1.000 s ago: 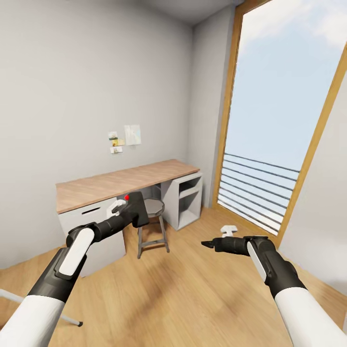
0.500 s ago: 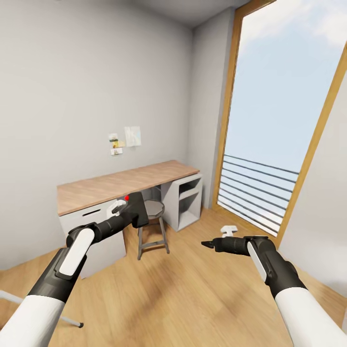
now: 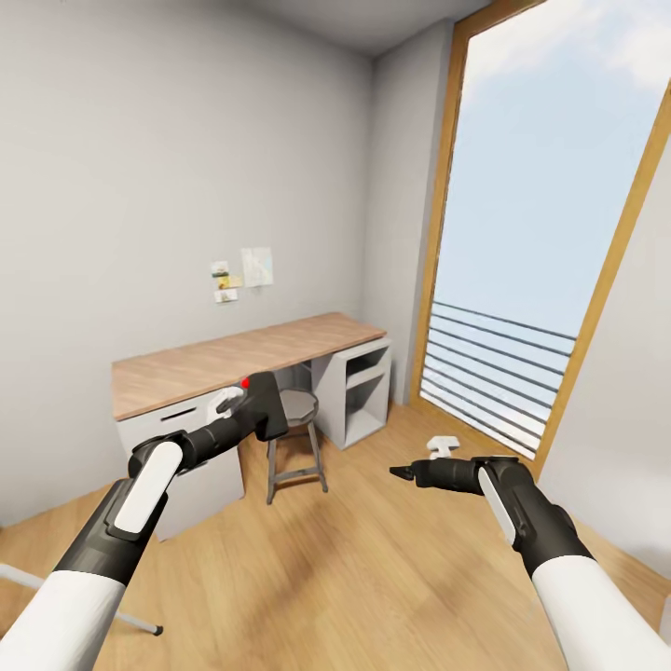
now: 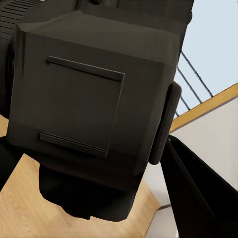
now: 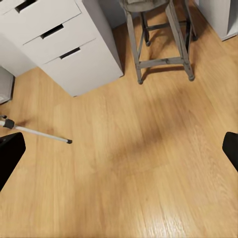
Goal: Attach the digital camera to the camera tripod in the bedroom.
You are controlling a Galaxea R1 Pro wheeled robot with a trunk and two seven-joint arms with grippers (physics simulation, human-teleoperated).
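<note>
Far left, low by the left arm, one leg of the camera tripod lay slanted over the wood floor, its black foot down; rest of the stand was cut off. In the right wrist view the same thin silver leg ran across the planks, below and well apart from that claw.

The left claw was raised at about table height, clamped on the digital camera, a matte-black box w/ a red button on top. In the left wrist view the digital camera sat right up against the lens, one dark finger alongside it.

Behind and beyond the left claw stood the table, wood top, white drawers under its left end, open white shelving under its right end. A grey stool stood just past the claw, tucked partly under the table. Small notes were pinned on the grey wall above.

The right claw was held out over bare floor, well apart from camera and tripod, holding nothing. In the right wrist view its two fingertips sat at opposite edges, so jaws were spread wide.

Beyond the right claw was a tall window w/ wood frame, horizontal rails across its lower part, sky outside.
</note>
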